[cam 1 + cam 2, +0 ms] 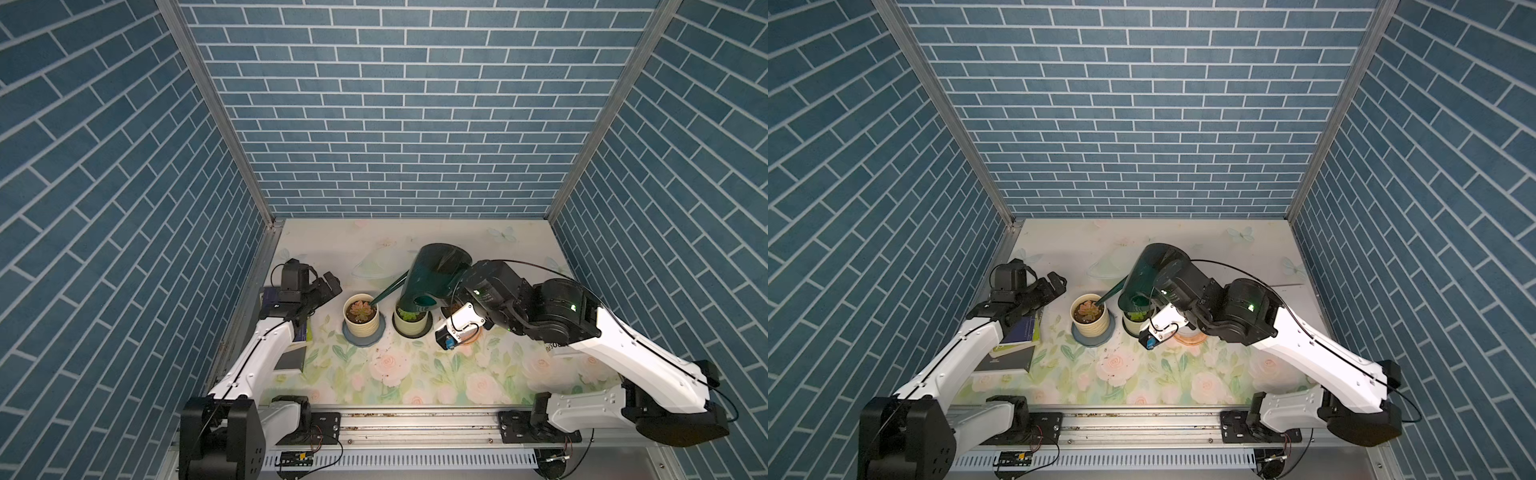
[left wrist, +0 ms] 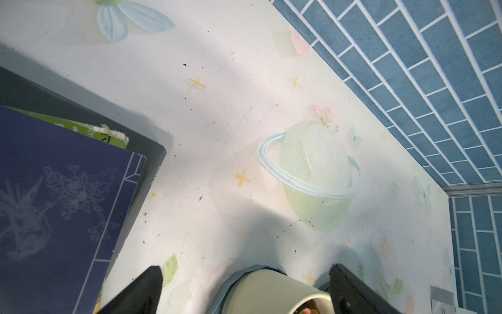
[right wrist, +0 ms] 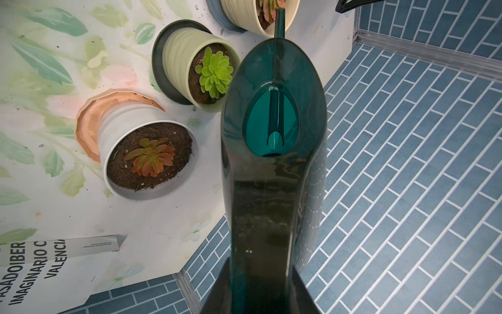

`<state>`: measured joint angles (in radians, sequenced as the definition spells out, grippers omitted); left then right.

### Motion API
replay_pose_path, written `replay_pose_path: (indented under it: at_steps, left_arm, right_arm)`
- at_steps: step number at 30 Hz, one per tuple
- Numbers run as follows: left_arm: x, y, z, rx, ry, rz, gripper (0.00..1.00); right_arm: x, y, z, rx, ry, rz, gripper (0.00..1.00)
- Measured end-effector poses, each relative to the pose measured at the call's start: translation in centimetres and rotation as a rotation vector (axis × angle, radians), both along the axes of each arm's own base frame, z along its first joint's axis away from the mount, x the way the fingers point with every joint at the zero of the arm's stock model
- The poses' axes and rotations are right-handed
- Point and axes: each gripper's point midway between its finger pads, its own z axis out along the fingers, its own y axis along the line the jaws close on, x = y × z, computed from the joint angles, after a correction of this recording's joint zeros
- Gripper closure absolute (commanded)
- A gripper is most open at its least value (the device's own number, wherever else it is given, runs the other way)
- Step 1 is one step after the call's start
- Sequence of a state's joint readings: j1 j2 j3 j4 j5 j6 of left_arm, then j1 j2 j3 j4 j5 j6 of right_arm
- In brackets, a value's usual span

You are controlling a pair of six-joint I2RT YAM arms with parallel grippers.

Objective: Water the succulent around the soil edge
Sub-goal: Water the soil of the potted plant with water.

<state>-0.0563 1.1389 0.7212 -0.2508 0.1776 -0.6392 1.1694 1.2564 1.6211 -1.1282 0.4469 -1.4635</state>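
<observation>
The succulent [image 1: 358, 308] is a pinkish rosette in a cream ribbed pot [image 1: 360, 322] on a blue saucer [image 1: 362, 340], seen in both top views. My right gripper [image 3: 259, 285] is shut on the handle of a dark green watering can [image 1: 436, 270], which is tilted. The spout tip [image 1: 376, 300] hangs over the soil at the pot's right rim, beside the rosette [image 3: 267, 11]. No water stream shows. My left gripper [image 1: 328, 286] stands open just left of the pot without touching it. The pot's wall [image 2: 271, 293] shows between its fingers.
Right of the watered pot, under the can, stands a cream pot with a green succulent [image 3: 214, 72]. A white pot with an orange-red succulent [image 3: 152, 157] sits on a peach saucer [image 1: 1190, 336]. Stacked books [image 2: 54, 204] lie at the left wall, a magazine [image 3: 40, 266] at the right.
</observation>
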Motion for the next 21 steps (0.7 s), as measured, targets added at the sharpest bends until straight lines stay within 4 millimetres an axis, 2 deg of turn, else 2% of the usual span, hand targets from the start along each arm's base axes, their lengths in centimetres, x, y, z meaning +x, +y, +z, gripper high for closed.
replay_pose_path:
  at_steps: [8, 16, 21]
  left_arm:
    - [-0.1, -0.1, 1.1, -0.003, -0.034, -0.009, 0.0]
    - [-0.2, -0.3, 1.1, 0.004, -0.037, -0.027, 0.0]
    - [-0.2, -0.4, 1.1, 0.003, -0.038, -0.035, 0.0]
  right_arm:
    - [-0.7, 0.5, -0.6, -0.009, 0.03, 0.034, 1.0]
    - [-1.1, 2.4, -1.5, -0.029, 0.059, 0.07, 1.0]
    - [-1.0, 3.2, -1.2, -0.018, 0.061, 0.078, 1.0]
